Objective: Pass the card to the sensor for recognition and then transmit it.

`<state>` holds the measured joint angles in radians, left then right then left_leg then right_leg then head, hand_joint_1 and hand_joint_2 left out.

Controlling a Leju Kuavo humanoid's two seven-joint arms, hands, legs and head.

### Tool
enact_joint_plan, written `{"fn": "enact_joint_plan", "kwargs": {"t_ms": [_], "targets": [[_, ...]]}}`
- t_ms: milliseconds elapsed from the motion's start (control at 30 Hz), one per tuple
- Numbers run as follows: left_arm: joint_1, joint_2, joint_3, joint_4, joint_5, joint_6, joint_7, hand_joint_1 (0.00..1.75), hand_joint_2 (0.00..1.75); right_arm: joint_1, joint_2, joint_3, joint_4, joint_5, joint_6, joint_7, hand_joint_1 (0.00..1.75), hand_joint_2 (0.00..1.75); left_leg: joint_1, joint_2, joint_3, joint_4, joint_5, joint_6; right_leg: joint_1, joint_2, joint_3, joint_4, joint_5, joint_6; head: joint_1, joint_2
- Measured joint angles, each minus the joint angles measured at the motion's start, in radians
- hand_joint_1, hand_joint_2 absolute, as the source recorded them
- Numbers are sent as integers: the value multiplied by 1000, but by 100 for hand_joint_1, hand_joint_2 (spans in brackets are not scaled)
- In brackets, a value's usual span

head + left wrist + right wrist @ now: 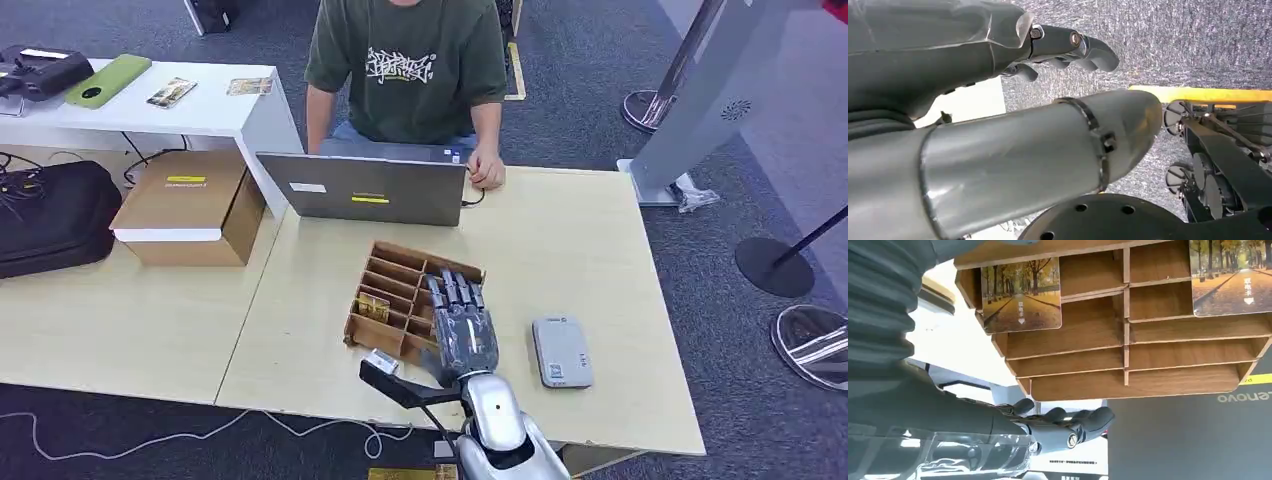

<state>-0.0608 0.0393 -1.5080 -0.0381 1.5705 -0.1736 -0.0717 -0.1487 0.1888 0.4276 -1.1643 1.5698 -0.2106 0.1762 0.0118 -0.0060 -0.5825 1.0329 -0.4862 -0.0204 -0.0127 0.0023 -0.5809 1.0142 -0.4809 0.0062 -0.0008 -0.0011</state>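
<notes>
A pale wooden worktop [590, 250] carries a brown wooden card rack [395, 275] with slotted compartments, set near the middle and slightly toward the near edge. The robot's right hand [462, 322] hovers over the right side of the rack, palm down, fingers extended forward and slightly apart, holding nothing. From the right wrist camera, two cards printed with an autumn tree avenue stand in the rack: one card [1021, 294] in a slot near one end, a second card [1230, 276] in the neighbouring column; the hand's dark fingers [1083, 422] are apart from both. A small grey card sensor [561, 351] lies flat near the worktop's near right edge, just beside the hand and not touching it. A grey laptop [362, 188] stands open along the far edge, its back toward the robot, and a person in a dark green T-shirt [410, 60] sits behind it with one hand on the worktop. A cardboard box [188, 205] rests on the adjoining worktop to the left. The left hand [1063, 47], seen from its own wrist camera above grey carpet, appears open and empty, though the angle makes this hard to confirm.
</notes>
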Motion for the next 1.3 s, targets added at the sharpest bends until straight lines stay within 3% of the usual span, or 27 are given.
{"fn": "enact_joint_plan", "kwargs": {"t_ms": [267,367,567,967,1300], "targets": [[0,0,12,0,0,0,2,0,0,-3,0,1,11,2,10,12,0,175,0,0,0,0,0,0,0,0,0,0,0,0,0,0],[1,0,22,0,0,0,3,0,0,-2,-3,30,6,3,66,103,0,175,0,0,0,0,0,0,0,0,0,0,0,0,0,0],[2,0,41,0,0,0,3,0,0,11,-45,95,-79,3,131,195,0,175,0,0,0,0,0,0,0,0,0,0,0,0,0,0],[2,0,52,0,0,3,3,0,0,52,-88,141,-178,3,134,196,0,175,0,0,0,0,0,0,0,0,0,0,0,0,0,0],[1,0,52,0,0,3,8,0,0,63,-86,140,-154,3,157,154,0,175,0,0,0,0,0,0,0,0,0,0,0,0,0,0]]}}
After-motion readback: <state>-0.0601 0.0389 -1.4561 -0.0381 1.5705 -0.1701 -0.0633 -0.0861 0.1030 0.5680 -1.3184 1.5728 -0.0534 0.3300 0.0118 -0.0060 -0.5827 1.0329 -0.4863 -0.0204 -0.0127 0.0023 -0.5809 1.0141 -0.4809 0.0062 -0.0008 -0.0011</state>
